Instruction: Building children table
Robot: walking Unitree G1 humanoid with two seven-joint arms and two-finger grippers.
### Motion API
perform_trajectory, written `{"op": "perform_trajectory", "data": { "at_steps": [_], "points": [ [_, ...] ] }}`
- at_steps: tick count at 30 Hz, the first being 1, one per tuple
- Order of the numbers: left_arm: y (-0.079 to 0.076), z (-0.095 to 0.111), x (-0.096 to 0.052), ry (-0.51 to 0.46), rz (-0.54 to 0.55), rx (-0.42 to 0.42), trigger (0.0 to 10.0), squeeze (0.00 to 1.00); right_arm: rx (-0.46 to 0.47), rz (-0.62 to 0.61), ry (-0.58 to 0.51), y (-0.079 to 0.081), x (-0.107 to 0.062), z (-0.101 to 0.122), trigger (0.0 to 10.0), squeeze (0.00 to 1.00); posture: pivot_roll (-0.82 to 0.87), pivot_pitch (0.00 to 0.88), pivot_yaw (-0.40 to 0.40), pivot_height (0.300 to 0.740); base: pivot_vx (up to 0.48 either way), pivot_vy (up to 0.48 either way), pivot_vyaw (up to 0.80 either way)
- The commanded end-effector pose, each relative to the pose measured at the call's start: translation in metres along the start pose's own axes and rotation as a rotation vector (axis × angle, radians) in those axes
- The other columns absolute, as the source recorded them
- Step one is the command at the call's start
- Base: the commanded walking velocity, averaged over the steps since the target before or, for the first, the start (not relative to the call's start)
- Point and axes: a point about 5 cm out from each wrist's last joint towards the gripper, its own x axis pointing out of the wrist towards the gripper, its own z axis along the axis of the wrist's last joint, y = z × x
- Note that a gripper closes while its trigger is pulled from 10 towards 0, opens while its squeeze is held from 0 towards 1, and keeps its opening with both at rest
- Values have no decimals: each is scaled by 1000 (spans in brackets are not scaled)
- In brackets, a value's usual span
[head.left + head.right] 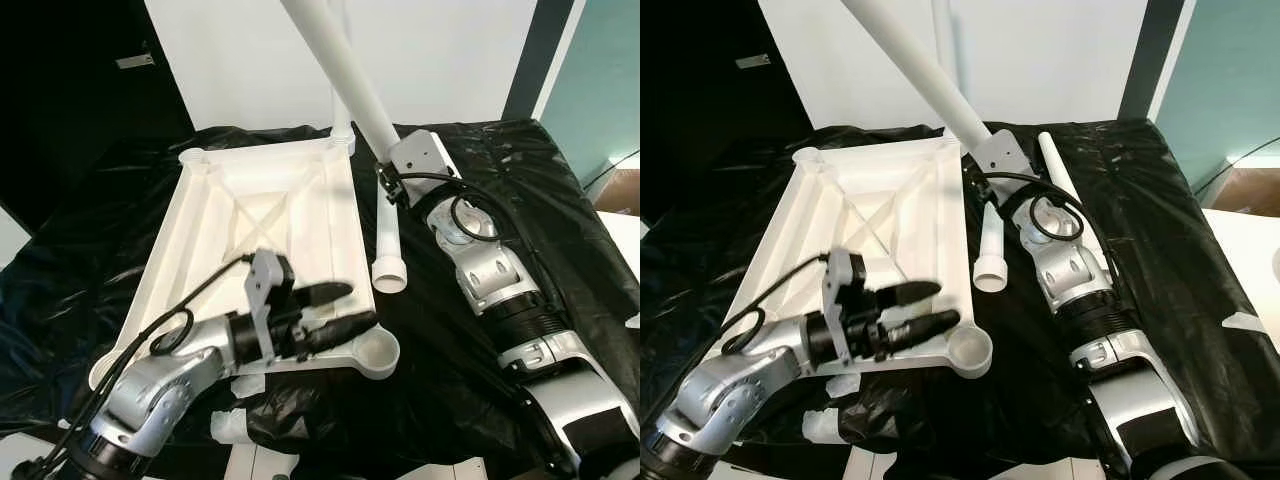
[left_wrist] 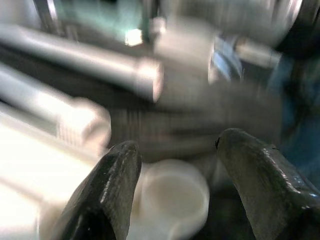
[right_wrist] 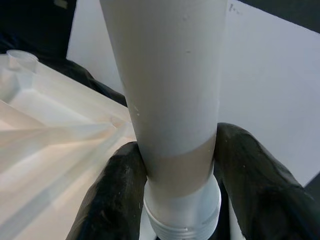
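Left gripper: nearest item, at 7 o'clock in the head views; fingers spread wide, holding nothing; fingertips poised over the near edge of the tabletop, pointing toward 3 o'clock at the corner socket.

Corner socket: round cup at the near right corner of the tabletop, mouth up, vacant; just beyond the left fingertips.

Tabletop: white, turned underside up, ribbed with a cross brace; lies on the black sheet, running from 7 o'clock toward 12.

Loose leg: white tube lying flat just right of the tabletop, collar end toward the camera.

Right gripper: at 1 o'clock, fingers clamped on a raised leg; the tube's long axis slants up and away toward 11 o'clock.

Second loose leg: flat on the sheet behind the right arm.

Governing relation, as a judgement: the held leg's lower end lies well apart from the vacant socket, which sits toward 6 o'clock from it; the left gripper is nearer the socket, the right carries the part.
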Motion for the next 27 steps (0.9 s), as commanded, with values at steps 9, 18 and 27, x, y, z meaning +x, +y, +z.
{"op": "perform_trajectory", "data": {
  "at_steps": [9, 18, 27],
  "points": [
    [2, -50, -20, 334, -106, 32, 10000, 114, 191, 191, -126, 23, -29, 28, 10000, 0, 18, 0, 90, 740, 0, 0, 0],
    [14, -74, -22, 470, -15, 57, 10000, 0, 322, 340, -143, 30, -62, 31, 10000, 0, 6, 0, 100, 740, 0, 0, 0],
    [28, -70, 1, 391, 83, 122, 8353, 0, 375, 427, -132, 40, -84, 32, 10000, 0, -10, 0, 112, 740, 0, 0, 0]
  ]
}}
